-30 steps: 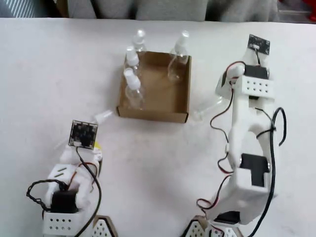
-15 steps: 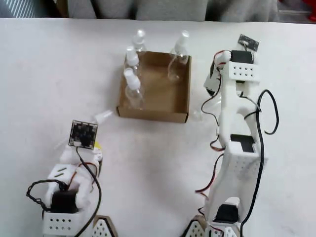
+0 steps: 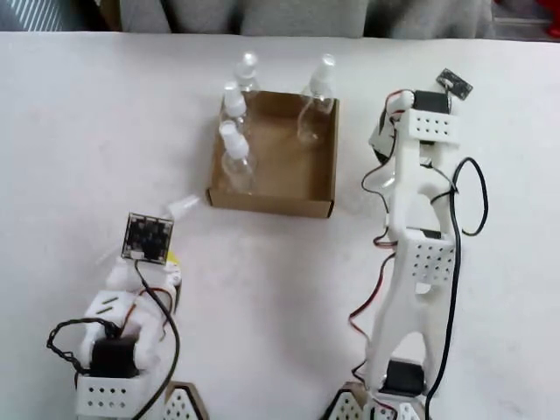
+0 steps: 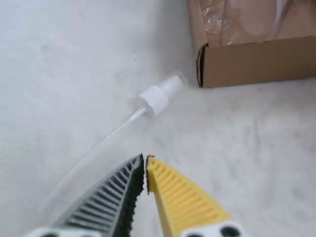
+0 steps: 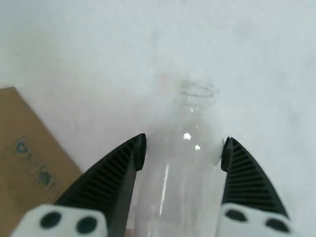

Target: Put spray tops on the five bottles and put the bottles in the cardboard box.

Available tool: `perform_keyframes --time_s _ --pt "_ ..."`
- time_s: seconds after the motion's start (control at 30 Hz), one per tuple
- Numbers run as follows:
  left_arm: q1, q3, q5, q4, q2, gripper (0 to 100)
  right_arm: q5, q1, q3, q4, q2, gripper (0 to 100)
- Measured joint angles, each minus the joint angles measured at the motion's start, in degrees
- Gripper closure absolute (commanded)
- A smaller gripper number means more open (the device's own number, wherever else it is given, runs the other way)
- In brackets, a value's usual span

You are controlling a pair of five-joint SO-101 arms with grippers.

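Note:
The cardboard box [image 3: 271,203] sits mid-table with several clear bottles bearing white spray tops [image 3: 234,157] upright in it, along its left and far sides. A loose spray top [image 3: 182,206] [image 4: 155,96] with its long tube lies on the table off the box's [image 4: 256,61] front left corner. My left gripper [image 3: 169,258] [image 4: 145,162] is shut and empty, a short way in front of that spray top. My right gripper [image 3: 385,140] [image 5: 182,148] is to the right of the box, shut on a clear bottle [image 5: 190,148] with an open neck and no top.
The white table [image 3: 105,114] has free room left of the box and between the two arms. The right arm [image 3: 420,254] stretches from the front edge up the table's right side, trailing loose cables. A dark strip runs along the table's far edge.
The right arm has swung left and straightened. The topless bottle that showed by the box's front right corner is gone from there. The left arm has not moved.

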Motion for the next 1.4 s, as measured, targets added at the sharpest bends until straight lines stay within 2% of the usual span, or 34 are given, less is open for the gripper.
perform_keyframes --time_s 0.27,0.53,0.63,0.73,0.83,0.93,1.07,1.17,1.4 --pt "0.0 0.0 0.0 0.0 0.0 97 0.0 1.32 -11.43 0.0 10.2 78.6" --pt "0.0 0.0 0.0 0.0 0.0 97 0.0 0.7 -13.8 2.73 12.84 78.7" --pt "0.0 0.0 0.0 0.0 0.0 97 0.35 0.53 -13.8 3.96 12.22 83.4" --pt "0.0 0.0 0.0 0.0 0.0 97 3.52 0.18 -13.8 4.66 12.04 98.5" --pt "0.0 0.0 0.0 0.0 0.0 97 6.68 0.18 -13.71 5.1 11.6 95.0" --pt "0.0 0.0 0.0 0.0 0.0 97 10.81 0.0 -13.71 6.77 10.11 98.8" --pt "0.0 0.0 0.0 0.0 0.0 97 18.81 0.0 -13.63 10.37 5.63 98.3" --pt "0.0 0.0 0.0 0.0 0.0 97 21.98 0.0 -10.2 10.64 0.53 98.3" --pt "0.0 0.0 0.0 0.0 0.0 97 22.77 0.7 8.7 10.73 -14.42 98.2"
